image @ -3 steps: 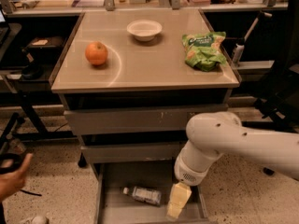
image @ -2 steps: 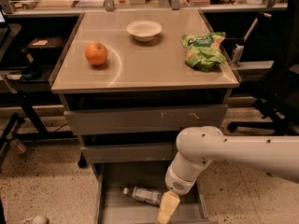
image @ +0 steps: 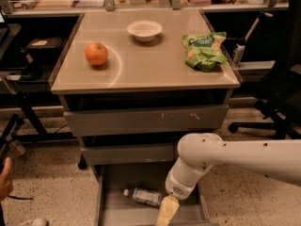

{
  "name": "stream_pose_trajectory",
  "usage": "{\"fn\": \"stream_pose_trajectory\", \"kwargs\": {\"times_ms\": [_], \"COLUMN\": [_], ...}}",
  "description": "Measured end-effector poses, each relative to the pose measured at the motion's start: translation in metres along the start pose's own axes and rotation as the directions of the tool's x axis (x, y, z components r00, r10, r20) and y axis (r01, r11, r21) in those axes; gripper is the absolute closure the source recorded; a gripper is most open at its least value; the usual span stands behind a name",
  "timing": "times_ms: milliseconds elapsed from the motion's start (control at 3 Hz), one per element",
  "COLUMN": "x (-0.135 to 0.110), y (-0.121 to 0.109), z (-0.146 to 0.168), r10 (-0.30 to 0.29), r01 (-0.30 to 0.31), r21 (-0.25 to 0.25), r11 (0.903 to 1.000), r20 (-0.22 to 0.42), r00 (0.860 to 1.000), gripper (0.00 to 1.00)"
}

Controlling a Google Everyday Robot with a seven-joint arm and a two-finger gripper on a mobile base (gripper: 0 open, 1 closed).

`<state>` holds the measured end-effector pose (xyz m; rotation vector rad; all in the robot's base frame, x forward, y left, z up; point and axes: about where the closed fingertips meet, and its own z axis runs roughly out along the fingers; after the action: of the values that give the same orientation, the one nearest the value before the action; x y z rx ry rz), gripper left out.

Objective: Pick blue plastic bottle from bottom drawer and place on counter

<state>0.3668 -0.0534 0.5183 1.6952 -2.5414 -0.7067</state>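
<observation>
The blue plastic bottle [image: 143, 196] lies on its side on the floor of the open bottom drawer [image: 111, 209], its white cap pointing left. My gripper [image: 165, 213] hangs from the white arm [image: 221, 157] and is down inside the drawer, just right of the bottle's base and close to it. Its lower end runs out of the picture. The tan counter [image: 150, 69] is above, with a faint white arc mark.
On the counter sit an orange fruit [image: 96, 53], a white bowl [image: 144, 30] and a green snack bag [image: 204, 50]. A shut grey drawer front with white scratches [image: 146, 119] is above the open drawer. A dark chair [image: 280, 93] stands at the right. A person's hand [image: 4, 182] is at the left edge.
My arm has swung left and lower, bringing the gripper from the drawer's right side to just beside the bottle. The bottle has not moved.
</observation>
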Motion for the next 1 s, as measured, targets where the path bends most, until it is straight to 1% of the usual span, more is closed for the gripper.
{"fn": "stream_pose_trajectory", "kwargs": {"times_ms": [333, 667, 1000], "x": [-0.011, -0.027, -0.040], "y": [-0.025, -0.060, -0.089], "z": [0.035, 0.065, 0.091], "r10": [0.012, 0.025, 0.035], "r01": [-0.012, -0.032, -0.048], "r21": [0.013, 0.044, 0.055], "r11": [0.9998, 0.9985, 0.9973], "r20": [0.053, 0.152, 0.220], "r00": [0.999, 0.988, 0.975], "gripper": [0.00, 0.00, 0.00]}}
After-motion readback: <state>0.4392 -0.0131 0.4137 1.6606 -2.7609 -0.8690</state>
